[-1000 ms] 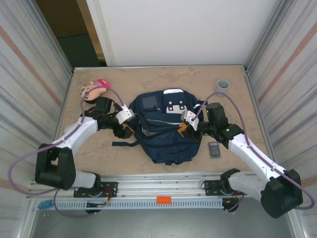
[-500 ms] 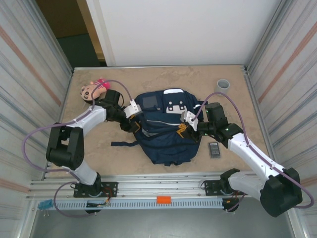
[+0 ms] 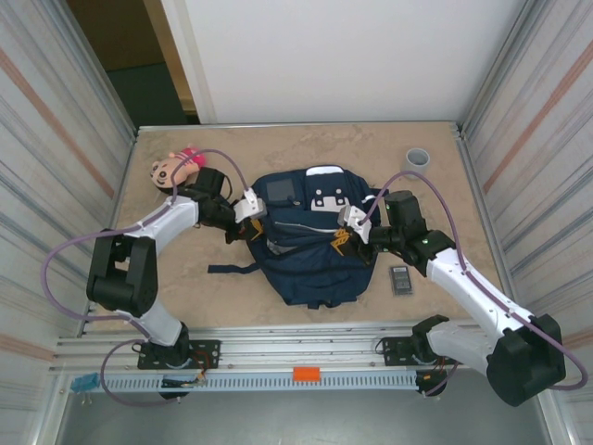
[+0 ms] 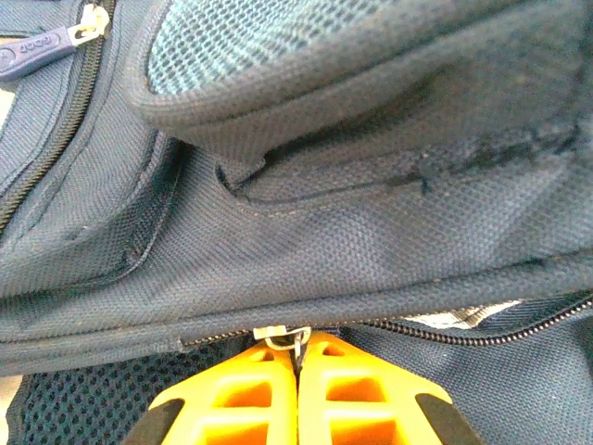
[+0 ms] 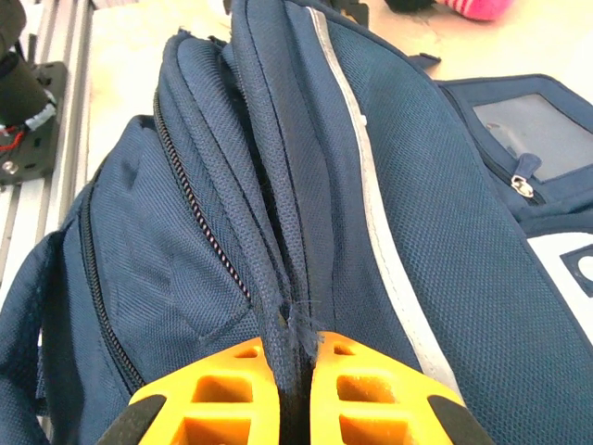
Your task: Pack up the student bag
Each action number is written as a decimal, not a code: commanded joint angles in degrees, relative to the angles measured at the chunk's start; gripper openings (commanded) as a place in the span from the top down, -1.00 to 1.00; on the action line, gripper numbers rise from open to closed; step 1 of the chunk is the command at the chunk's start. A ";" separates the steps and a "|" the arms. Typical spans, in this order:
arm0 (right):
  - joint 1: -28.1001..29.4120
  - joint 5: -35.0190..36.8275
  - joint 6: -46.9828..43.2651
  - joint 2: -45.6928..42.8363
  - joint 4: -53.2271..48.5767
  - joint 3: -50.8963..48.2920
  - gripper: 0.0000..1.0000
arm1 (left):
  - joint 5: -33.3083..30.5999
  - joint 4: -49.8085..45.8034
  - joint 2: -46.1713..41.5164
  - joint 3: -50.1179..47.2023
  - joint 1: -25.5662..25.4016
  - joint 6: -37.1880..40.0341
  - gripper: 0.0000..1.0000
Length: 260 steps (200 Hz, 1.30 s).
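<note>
A small dark device (image 3: pixel 400 279) lies on the counter (image 3: pixel 278 148), just right of the student bag (image 3: pixel 310 255). The bag lies flat mid-counter between both arms. It is navy fabric with a thin white stripe and white patches at its far end. The right end effector (image 5: pixel 295 348) is clamped on a fold of bag fabric, probably to steady it. The left end effector (image 4: pixel 296 352) is pinched shut on a metal zip pull (image 4: pixel 283 332), likely to open a compartment. Beyond sit a plush doll (image 3: pixel 174 167) and a grey cup (image 3: pixel 417 158).
</note>
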 commanded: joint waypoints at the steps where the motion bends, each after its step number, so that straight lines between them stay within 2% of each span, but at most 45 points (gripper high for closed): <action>1: -1.01 1.81 2.47 -1.36 5.49 3.09 1.00 | 4.94 -2.50 -3.61 -0.99 0.46 1.46 0.93; 43: -1.11 3.26 3.76 -0.68 7.13 1.88 1.00 | 9.48 -0.46 -7.50 -5.26 -0.12 -2.35 0.99; 81: 0.17 5.37 4.76 -0.68 7.12 1.95 1.00 | 7.71 -0.26 -9.27 -7.31 -3.09 -9.33 1.00; 90: 0.66 6.40 4.83 -0.81 6.37 2.18 0.82 | 7.73 -0.07 -10.09 -8.05 -3.43 -10.33 1.00; 97: 0.73 6.87 5.29 -0.98 5.23 2.60 0.59 | 7.15 0.62 -10.66 -8.72 -3.49 -11.82 1.00; 104: 0.71 7.44 6.32 -1.28 3.63 3.47 0.27 | 5.94 1.78 -11.09 -9.38 -3.31 -13.54 1.00; 110: 0.71 7.82 7.84 -1.80 1.95 4.34 0.09 | 4.64 2.43 -11.42 -9.71 -3.09 -14.73 1.00; 122: 0.87 8.68 11.79 -2.99 -2.03 6.51 -0.11 | 3.12 3.29 -11.94 -10.08 -2.64 -16.16 1.00; 135: 2.21 10.00 15.92 -5.80 -5.94 8.26 -0.21 | 2.59 4.11 -12.30 -10.09 -1.72 -17.89 1.00; 155: 9.29 18.52 19.56 -11.52 -7.62 7.17 -0.28 | 3.89 5.28 -13.11 -10.17 -0.88 -19.83 1.00; 186: 27.84 37.92 18.76 -15.62 -1.73 1.44 -0.40 | 5.65 5.78 -14.39 -11.44 -0.87 -19.15 1.00; 205: 35.57 46.22 16.32 -11.36 -0.73 2.35 -0.45 | 4.38 5.69 -14.28 -11.83 -0.88 -19.42 1.00; 226: 41.44 52.12 14.20 -3.30 0.31 5.33 -0.48 | 5.04 5.80 -14.28 -12.00 -0.85 -19.97 1.00; 260: 44.23 57.63 10.27 9.04 5.81 7.64 -0.48 | 5.46 6.28 -14.55 -12.73 -0.81 -20.65 1.00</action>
